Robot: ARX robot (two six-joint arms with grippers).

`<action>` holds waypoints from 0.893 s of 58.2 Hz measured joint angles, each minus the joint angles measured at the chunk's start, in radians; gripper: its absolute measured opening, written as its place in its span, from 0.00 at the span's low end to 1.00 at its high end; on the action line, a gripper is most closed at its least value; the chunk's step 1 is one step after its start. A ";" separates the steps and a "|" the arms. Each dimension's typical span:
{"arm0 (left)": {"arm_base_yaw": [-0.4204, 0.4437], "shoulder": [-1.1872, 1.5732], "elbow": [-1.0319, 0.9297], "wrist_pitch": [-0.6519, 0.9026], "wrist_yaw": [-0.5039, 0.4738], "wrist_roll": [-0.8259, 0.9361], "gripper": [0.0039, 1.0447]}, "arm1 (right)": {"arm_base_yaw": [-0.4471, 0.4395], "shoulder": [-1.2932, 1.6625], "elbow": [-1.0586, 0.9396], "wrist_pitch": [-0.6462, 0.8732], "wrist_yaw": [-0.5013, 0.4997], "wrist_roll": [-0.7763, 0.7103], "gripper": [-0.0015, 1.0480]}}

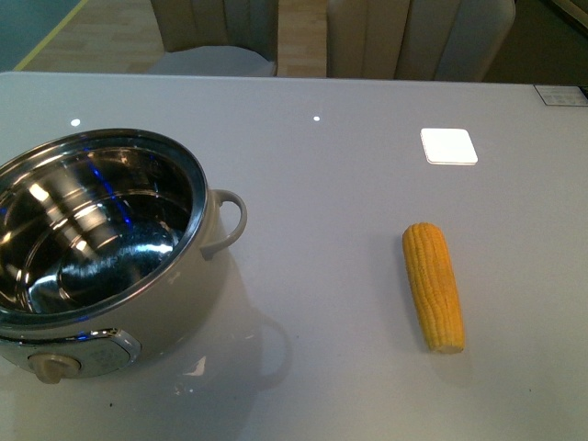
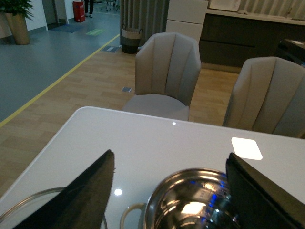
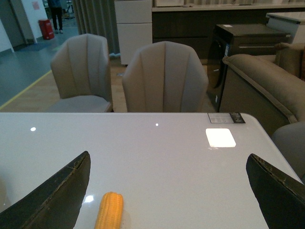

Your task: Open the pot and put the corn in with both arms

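Note:
The cream-white pot (image 1: 175,303) stands at the table's front left with no lid on it. Its shiny steel interior (image 1: 92,230) is empty. Its loop handle (image 1: 230,220) faces right and its beige knob (image 1: 50,366) faces front. The yellow corn (image 1: 434,285) lies on the table to the right, well apart from the pot. Neither arm shows in the front view. My left gripper (image 2: 169,155) is partly open and closing, high and short of the pot. My right gripper (image 3: 167,155) is open and empty above the table, with the corn (image 3: 109,210) near one finger.
A curved clear rim (image 2: 28,202), apparently the glass lid, lies on the table beside the pot's handle (image 2: 127,214) in the left wrist view. Two padded chairs (image 1: 216,37) stand behind the white table (image 1: 349,184). A bright light reflection (image 1: 448,145) lies at its back right.

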 joint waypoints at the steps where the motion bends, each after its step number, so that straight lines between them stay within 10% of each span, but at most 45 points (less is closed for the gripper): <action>1: -0.012 -0.018 -0.005 -0.007 -0.012 0.002 0.45 | 0.000 0.000 0.000 0.000 0.000 0.000 0.92; 11: -0.133 -0.169 -0.060 -0.099 -0.132 0.009 0.03 | 0.000 0.000 0.000 0.000 0.000 0.000 0.92; 32: -0.321 -0.333 -0.117 -0.191 -0.311 0.014 0.03 | 0.000 0.000 0.000 0.000 0.000 0.000 0.92; 52: -0.331 -0.449 -0.117 -0.301 -0.322 0.015 0.03 | 0.000 0.000 0.000 0.000 0.000 0.000 0.92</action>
